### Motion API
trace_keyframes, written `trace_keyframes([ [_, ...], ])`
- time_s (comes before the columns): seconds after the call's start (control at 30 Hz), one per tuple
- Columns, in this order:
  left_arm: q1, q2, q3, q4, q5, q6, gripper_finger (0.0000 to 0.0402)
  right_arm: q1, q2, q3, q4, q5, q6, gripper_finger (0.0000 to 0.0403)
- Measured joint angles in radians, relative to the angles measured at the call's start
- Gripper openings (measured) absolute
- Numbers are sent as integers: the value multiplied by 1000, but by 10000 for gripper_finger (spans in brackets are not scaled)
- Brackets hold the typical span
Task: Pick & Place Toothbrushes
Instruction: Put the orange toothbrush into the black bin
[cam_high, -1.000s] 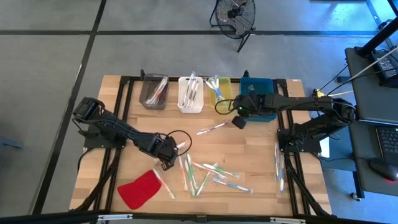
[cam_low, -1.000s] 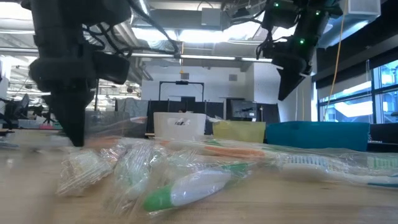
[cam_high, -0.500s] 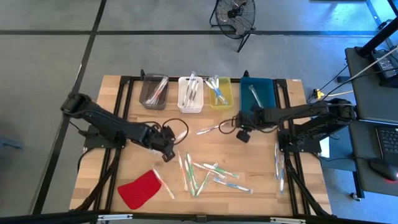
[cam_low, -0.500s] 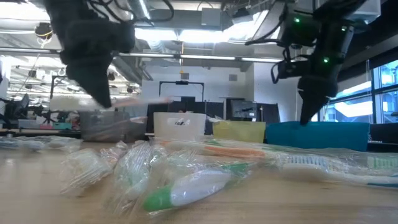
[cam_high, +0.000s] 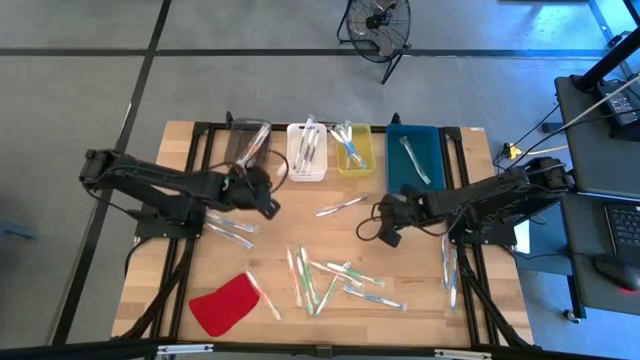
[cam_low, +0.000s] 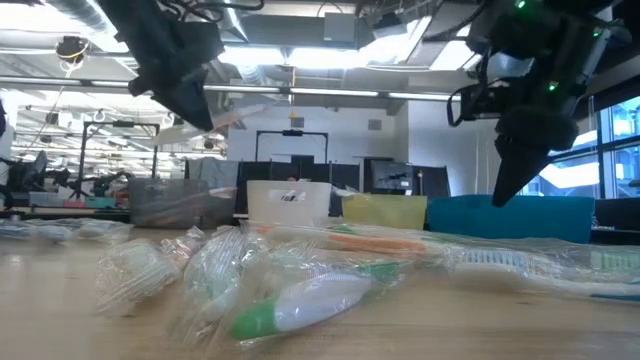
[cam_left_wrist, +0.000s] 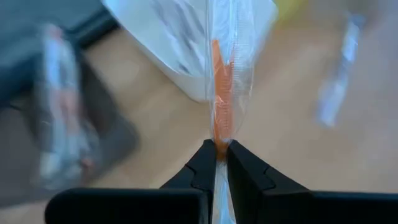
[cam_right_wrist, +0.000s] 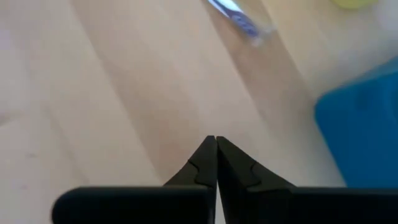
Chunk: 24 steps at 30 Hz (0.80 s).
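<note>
A wooden table (cam_high: 420, 270) stands on a grey floor crossed by dark lines. Along its far edge sit four bins in a row: a dark grey bin (cam_high: 247, 148), a white bin (cam_high: 306, 153), a yellow bin (cam_high: 353, 148) and a blue bin (cam_high: 415, 158). A flat red cloth-like piece (cam_high: 225, 304) lies near the table's front left corner. Beyond the far edge a floor fan (cam_high: 377, 24) stands on the floor, and a desk with a mouse (cam_high: 616, 271) sits to the right
</note>
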Motion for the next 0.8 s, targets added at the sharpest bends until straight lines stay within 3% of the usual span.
trace_keyframes([
  [0.2, 133, -40, 0, 1, -86, 51, 22, 73, 0, 0, 70, 2, 54, 23],
  [0.4, 289, -46, 0, 2, -140, 96, 22, 121, 0, 0, 163, 4, 54, 13],
  [0.57, 424, -44, 0, 2, -142, 120, 22, 136, 0, 0, 235, 5, 43, 4],
  [0.8, 555, 13, 0, 3, -139, 120, 22, 138, 0, 0, 254, 5, 24, 25],
])
